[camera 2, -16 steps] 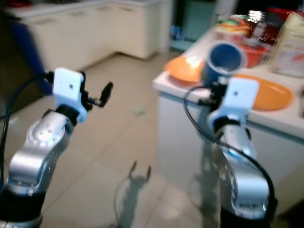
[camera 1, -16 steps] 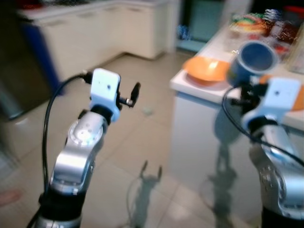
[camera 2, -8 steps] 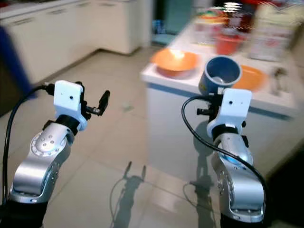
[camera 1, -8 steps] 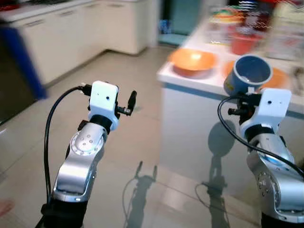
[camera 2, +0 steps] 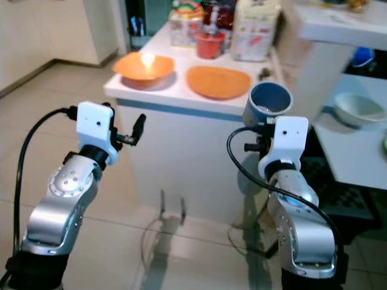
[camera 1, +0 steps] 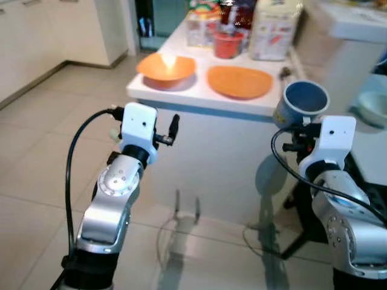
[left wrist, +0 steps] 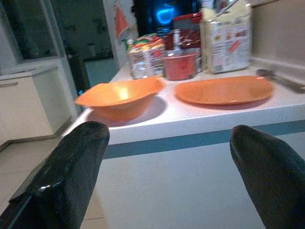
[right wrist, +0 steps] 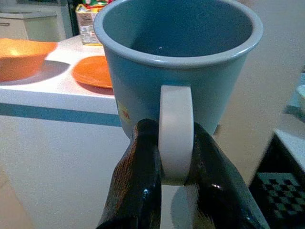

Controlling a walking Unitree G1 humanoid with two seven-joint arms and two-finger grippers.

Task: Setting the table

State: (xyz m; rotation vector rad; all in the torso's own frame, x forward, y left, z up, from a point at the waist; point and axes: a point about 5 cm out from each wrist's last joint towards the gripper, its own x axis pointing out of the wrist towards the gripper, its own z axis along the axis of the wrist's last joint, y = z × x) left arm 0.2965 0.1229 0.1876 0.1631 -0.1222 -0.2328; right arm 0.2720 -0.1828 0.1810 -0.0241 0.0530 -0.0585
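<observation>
Facing a white counter [camera 1: 199, 96] with tiled floor [camera 1: 36, 157] on my left. On the counter, an orange plate [camera 1: 239, 81] lies just beside an orange bowl [camera 1: 165, 66], the bowl toward the corner; behind them stand a tall carton [camera 1: 275, 29], a red cup [camera 1: 228, 44] and a printed box [camera 1: 201, 30]. A spoon [left wrist: 281, 79] lies near the plate's far side. My left gripper [left wrist: 167, 157] hangs in the air short of the counter edge, fingers spread wide with nothing between them. My right gripper [right wrist: 174, 157] is clamped on the white handle of a blue mug [right wrist: 178, 67], held upright, mouth up, off the counter's right end. A white bowl [camera 2: 355, 109] sits on a lower surface at right.
</observation>
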